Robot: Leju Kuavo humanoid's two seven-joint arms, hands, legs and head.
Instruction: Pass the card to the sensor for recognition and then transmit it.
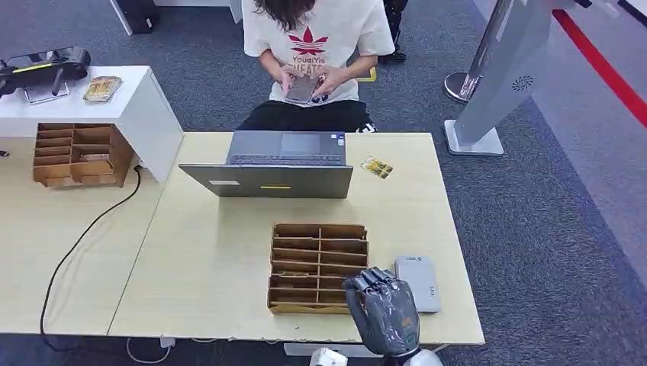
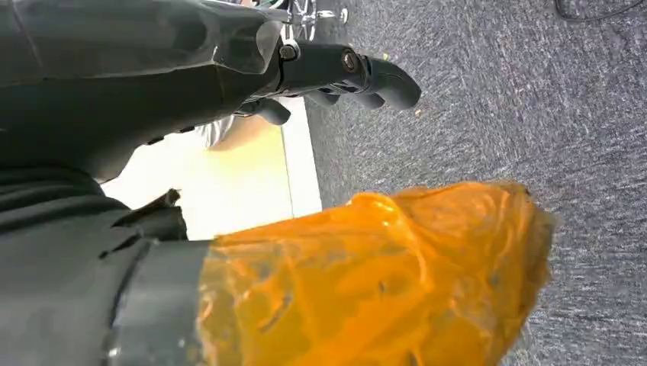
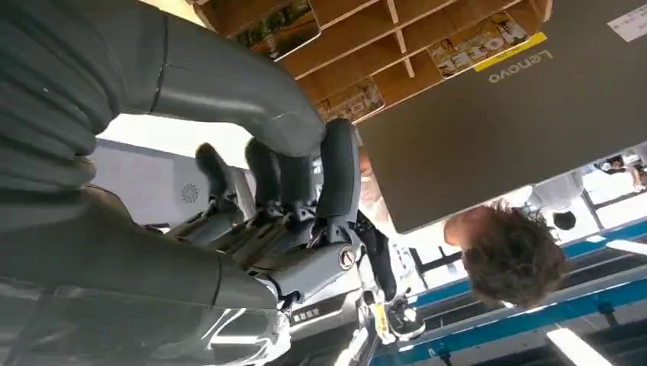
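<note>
Cards (image 3: 479, 44) in the wooden organizer (image 1: 318, 267) too small to read; person (image 1: 313, 46) cropped at frame top.

Robot hand: the left robot hand (image 2: 229, 84), dark grey, enters from the picture's left edge; its dark fingers (image 2: 385, 76) curl with nothing in them.
Desk: pale desk (image 2: 229, 183) corner just behind the robot hand.
Floor: grey carpet (image 2: 496, 99) beyond the fingertips.
Orange wrap: crinkled orange plastic (image 2: 381, 282) over a dark part near the robot hand.
</note>
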